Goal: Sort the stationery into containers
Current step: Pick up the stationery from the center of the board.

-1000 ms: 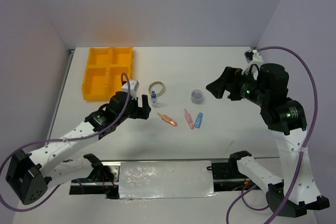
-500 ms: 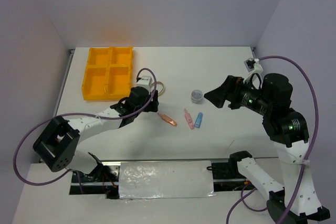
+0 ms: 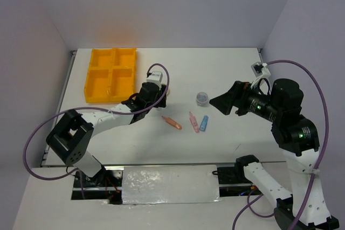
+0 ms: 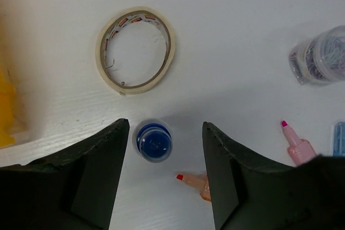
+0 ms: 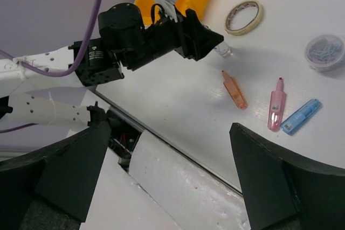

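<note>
Nearest, in front of the bottle (image 4: 153, 141), an orange, a pink and a blue marker (image 3: 204, 123) are seen lying flat on the table (image 3: 232, 68), unsorted. The bottle is stood upright, cap up, and is straddled by the left fingers (image 4: 165, 127), spread either side and not yet pinching. They are set high, near its cap. Well right of the bottle, the right fingers (image 5: 170, 133) are held wide apart and empty, clear of the work. Just beyond the bottle a tape ring (image 4: 136, 50) is laid flat. A jar (image 4: 323, 55) is seen far right. Beyond and left of the bottle, the tray (image 3: 110, 67) is placed, with nothing seen inside.
</note>
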You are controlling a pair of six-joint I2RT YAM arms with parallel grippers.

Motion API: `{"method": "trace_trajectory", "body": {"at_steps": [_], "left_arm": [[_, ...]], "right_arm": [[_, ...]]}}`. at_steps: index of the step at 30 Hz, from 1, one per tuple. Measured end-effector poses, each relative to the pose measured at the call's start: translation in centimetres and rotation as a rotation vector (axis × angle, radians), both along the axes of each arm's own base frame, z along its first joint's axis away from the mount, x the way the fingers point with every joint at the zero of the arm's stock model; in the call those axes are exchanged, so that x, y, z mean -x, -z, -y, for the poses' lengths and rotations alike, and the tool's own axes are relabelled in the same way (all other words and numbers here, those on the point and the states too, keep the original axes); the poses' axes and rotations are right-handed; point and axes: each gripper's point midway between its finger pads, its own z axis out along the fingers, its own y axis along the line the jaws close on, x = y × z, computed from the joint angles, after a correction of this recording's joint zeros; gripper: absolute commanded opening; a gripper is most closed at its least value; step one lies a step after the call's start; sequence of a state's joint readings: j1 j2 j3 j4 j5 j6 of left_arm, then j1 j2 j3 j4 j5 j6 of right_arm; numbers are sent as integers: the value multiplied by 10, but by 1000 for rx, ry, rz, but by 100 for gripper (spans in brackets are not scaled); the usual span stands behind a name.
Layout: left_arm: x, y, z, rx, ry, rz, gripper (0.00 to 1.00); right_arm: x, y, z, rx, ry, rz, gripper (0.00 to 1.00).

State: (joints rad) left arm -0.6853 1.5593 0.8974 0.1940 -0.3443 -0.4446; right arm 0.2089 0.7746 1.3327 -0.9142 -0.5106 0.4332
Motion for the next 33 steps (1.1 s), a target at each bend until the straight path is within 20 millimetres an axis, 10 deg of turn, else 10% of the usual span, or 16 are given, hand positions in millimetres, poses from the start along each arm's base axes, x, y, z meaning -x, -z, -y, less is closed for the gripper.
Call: {"method": "trace_trajectory", "body": {"at_steps": [12, 22, 28, 33], "left_arm": [[-2, 7, -3, -22, -16, -11, 57], [-4, 12, -5, -41, -32, -20, 0], [-2, 8, -7, -75, -28, -49, 0], [-3, -36, -12, -107, -11, -29, 0]], "right_arm": [[1, 1, -2, -3, -12, -8, 100], [1, 2, -3, -4, -21, -18, 100], [-1, 2, -3, -3, -18, -20, 100], [-3, 1, -1, 3, -1, -16, 100]]}}
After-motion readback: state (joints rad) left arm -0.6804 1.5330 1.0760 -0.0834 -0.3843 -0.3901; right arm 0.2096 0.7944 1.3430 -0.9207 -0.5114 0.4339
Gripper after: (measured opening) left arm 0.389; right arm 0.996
